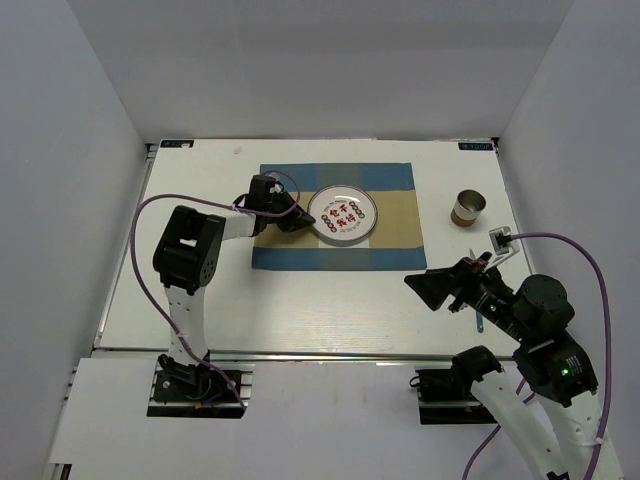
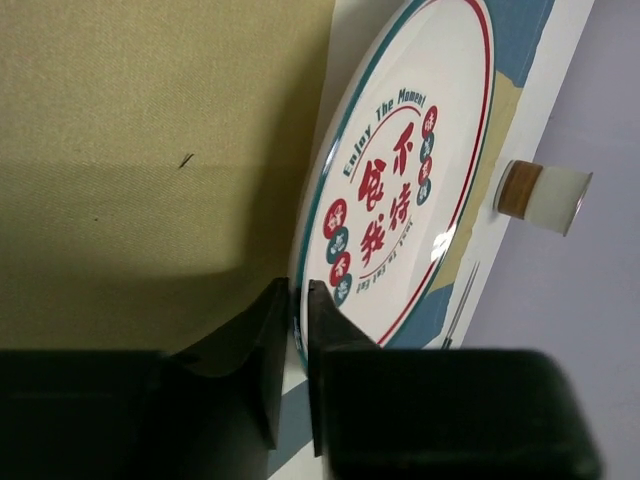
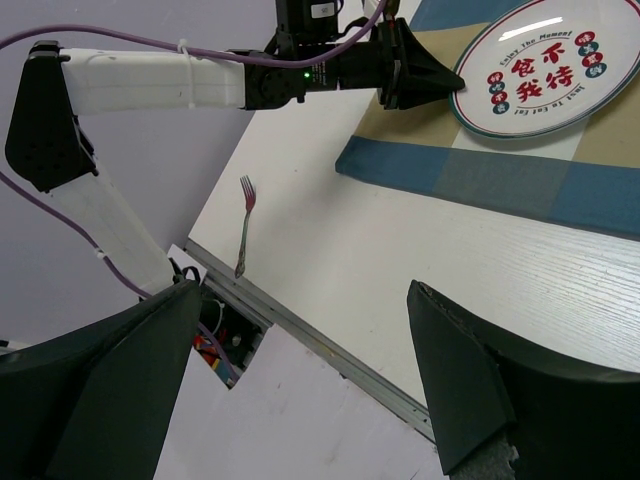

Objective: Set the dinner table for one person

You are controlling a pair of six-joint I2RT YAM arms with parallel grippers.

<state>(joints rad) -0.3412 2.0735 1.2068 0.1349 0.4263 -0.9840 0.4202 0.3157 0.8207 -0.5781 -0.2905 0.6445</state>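
A white plate (image 1: 343, 215) with red characters and a red-and-teal rim lies on the blue-and-tan checked placemat (image 1: 390, 248) in the middle of the white dinner table (image 1: 330, 310). My left gripper (image 1: 303, 221) is shut on the plate's left rim; in the left wrist view its two fingers (image 2: 270, 330) pinch the plate's rim (image 2: 400, 180). My right gripper (image 1: 425, 290) is open and empty, above the table's near right part. In the right wrist view the right gripper (image 3: 300, 290) looks across the table at the plate (image 3: 545, 70). A fork (image 3: 245, 225) lies on the table near the rail.
A brown cup (image 1: 467, 209) stands right of the placemat; it also shows in the left wrist view (image 2: 545, 195). A thin utensil (image 2: 460, 300) lies right of the placemat. The aluminium rail (image 1: 300, 352) runs along the near edge. White walls enclose the table.
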